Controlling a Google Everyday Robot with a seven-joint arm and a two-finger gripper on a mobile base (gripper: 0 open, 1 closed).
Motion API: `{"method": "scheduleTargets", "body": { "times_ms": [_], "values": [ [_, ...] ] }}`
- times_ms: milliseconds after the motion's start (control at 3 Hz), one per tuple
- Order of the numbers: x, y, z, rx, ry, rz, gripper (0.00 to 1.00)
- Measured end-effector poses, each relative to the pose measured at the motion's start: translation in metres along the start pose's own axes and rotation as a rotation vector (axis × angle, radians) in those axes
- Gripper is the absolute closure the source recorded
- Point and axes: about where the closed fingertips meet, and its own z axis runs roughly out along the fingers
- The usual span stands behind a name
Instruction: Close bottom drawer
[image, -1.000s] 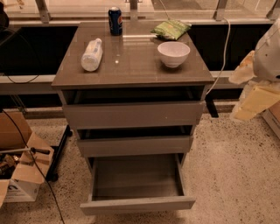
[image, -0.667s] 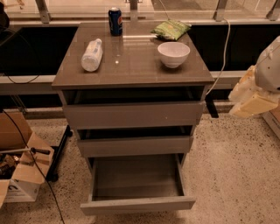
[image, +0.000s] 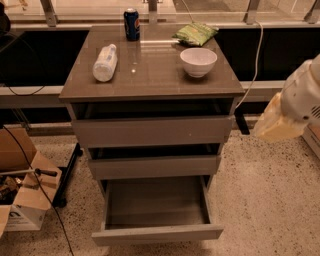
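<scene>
The bottom drawer (image: 157, 233) is the lowest of three grey drawers in the cabinet (image: 150, 82). It is pulled far out over the floor, and its shallow grey box (image: 157, 202) is empty. The middle drawer (image: 155, 167) and top drawer (image: 152, 131) each stand slightly out. My gripper (image: 272, 127), a cream and white shape at the end of the arm, hangs at the right edge of the view. It is level with the top drawer, to the right of the cabinet, and touches nothing.
On the cabinet top are a lying plastic bottle (image: 105, 62), a blue can (image: 131, 23), a green bag (image: 195, 33) and a white bowl (image: 198, 61). A cardboard box (image: 22, 195) and cables lie on the floor at the left. A white cable (image: 257, 55) hangs at the right.
My arm and gripper have drifted slightly down and to the left, toward the cabinet's right side. The drawers and the things on top have not moved.
</scene>
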Motion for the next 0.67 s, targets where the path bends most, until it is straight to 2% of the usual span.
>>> {"method": "scheduleTargets", "body": {
  "times_ms": [333,667],
  "values": [
    [0.001,0.012,0.046,-0.075,-0.063,0.01,1.0],
    [0.013,0.025,0.106,-0.149,-0.181,0.051,1.0]
  ]
}}
